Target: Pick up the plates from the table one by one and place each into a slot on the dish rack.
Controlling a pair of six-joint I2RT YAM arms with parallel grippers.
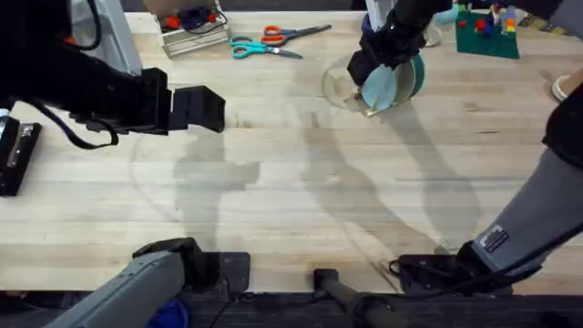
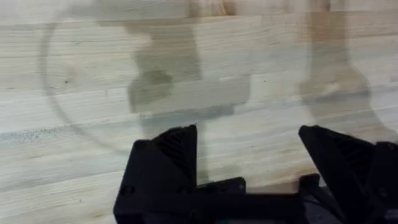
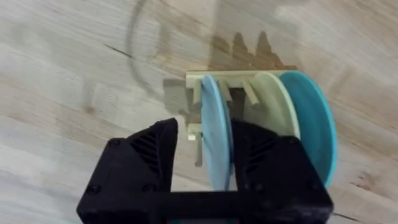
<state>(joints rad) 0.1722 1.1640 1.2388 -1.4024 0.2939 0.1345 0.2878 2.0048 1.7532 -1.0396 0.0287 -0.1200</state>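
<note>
I have the light blue plate (image 3: 217,134) standing in its slot at the dish rack (image 3: 198,106), up at one o'clock on the table (image 1: 291,182) — right gripper (image 3: 205,158) pinched on it, beside the pale yellow plate (image 3: 273,106) — while the left gripper (image 2: 249,155) is hanging spread apart.

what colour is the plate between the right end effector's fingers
Light blue plate, standing on edge in the dish rack; clearest in the right wrist view.

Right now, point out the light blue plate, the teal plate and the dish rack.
light blue plate (image 3: 216,134), right wrist view, on its flat face.
teal plate (image 3: 314,124), right wrist view, on its outer face near the rim.
dish rack (image 3: 200,78), right wrist view, on its base rail.
</note>
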